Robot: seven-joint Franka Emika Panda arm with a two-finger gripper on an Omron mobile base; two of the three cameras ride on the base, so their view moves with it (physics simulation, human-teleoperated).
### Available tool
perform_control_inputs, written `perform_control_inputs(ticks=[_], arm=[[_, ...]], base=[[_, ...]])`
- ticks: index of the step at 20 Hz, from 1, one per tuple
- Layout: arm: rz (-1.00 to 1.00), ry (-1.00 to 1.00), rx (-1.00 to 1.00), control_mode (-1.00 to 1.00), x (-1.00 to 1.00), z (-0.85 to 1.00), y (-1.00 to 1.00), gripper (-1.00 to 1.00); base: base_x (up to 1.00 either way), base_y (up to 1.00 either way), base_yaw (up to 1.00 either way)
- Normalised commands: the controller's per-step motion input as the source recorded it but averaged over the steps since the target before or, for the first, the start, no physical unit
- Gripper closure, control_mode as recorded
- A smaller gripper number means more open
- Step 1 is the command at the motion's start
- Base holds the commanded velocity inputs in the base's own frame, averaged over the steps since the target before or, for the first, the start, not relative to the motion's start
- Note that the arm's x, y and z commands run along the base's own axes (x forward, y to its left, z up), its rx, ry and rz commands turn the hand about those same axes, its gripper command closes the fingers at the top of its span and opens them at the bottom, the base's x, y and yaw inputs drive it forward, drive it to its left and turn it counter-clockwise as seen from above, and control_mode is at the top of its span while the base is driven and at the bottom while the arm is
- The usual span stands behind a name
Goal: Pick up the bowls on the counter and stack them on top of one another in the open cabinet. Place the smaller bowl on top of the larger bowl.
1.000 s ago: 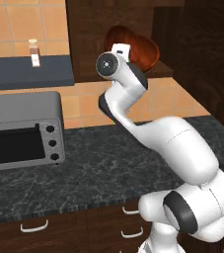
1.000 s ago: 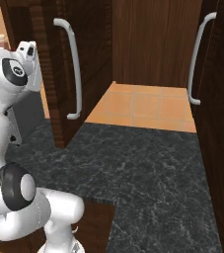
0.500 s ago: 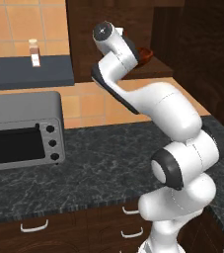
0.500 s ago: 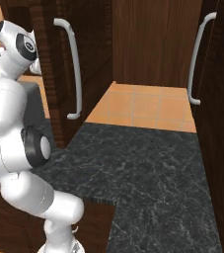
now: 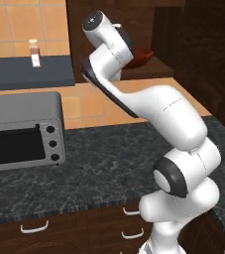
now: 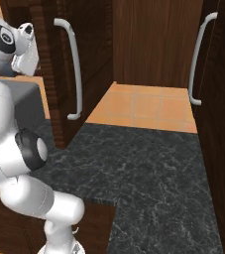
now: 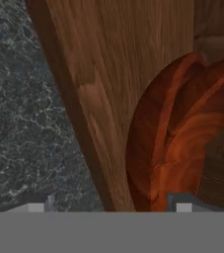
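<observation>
In the left base view the white arm reaches up from the counter into the open cabinet, where a reddish-brown bowl sits on the shelf board near its front edge, half hidden behind the wrist; a toaster oven stands at the counter's left end and 2 small bottles rest on the dark-blue wall shelf. In the right base view the arm's upper joint sits at the far left beside a dark wooden door with a white handle, above the bare speckled counter. In the hand view the smaller bowl lies nested inside the larger bowl on the cabinet's shelf board, just beside its edge with the counter beyond, and the gripper shows just 2 pale fingertips set wide apart at the bottom, one close against the bowls, though whether they grip anything cannot be told.
</observation>
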Motion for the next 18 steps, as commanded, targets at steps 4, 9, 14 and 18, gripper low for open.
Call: perform_control_inputs(ticks=[4,9,14,18], arm=[[0.0,-0.14,0.01,-1.0,-1.0,-0.86,-0.44,-1.0],[0.0,-0.01,0.0,-1.0,-1.0,-1.0,-0.85,-1.0],[0.0,0.01,0.0,-1.0,-0.95,-1.0,-0.84,-1.0],[0.0,0.07,-0.06,-1.0,-0.06,-0.33,-0.06,-1.0]], base=[[0.0,0.0,0.0],[0.0,0.0,0.0],[0.0,0.0,0.0],[0.0,0.0,0.0]])
